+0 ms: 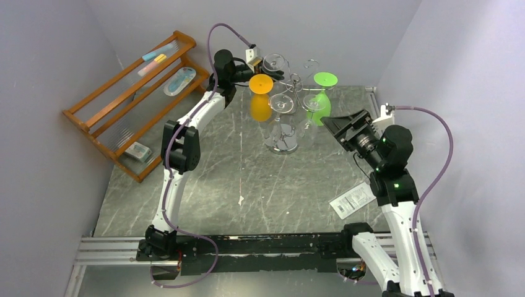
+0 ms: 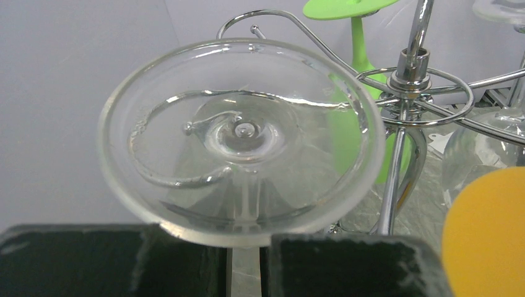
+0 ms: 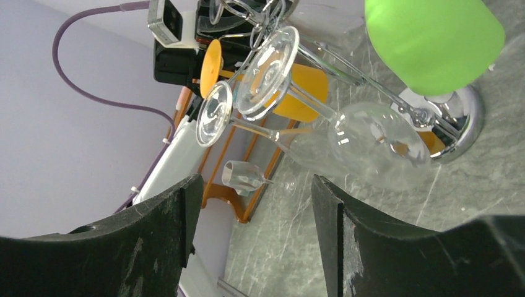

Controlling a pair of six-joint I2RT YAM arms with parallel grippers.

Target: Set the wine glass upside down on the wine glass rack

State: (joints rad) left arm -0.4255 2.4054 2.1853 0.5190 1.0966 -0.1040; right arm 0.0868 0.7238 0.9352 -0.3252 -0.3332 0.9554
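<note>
Clear wine glass (image 2: 241, 133) is inverted, foot uppermost, over a curled arm at the rear left of the wine glass rack (image 2: 408, 62). The wire loop shows through the foot. Left pincer (image 2: 247, 247) is nearly closed, pinching the stem. Right pincer (image 3: 254, 185) is spread and empty, above the bench (image 1: 247, 179), right of the rack and apart from it. Orange glass (image 1: 260, 93) and green glass (image 1: 322, 93) hang inverted on other arms.

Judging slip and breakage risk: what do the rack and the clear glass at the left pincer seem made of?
Wine glass rack: polished chrome-like metal wire, mirror highlights. Clear wine glass: transparent and glossy, likely glass, possibly clear plastic; the rack's curl shows through its foot.
</note>
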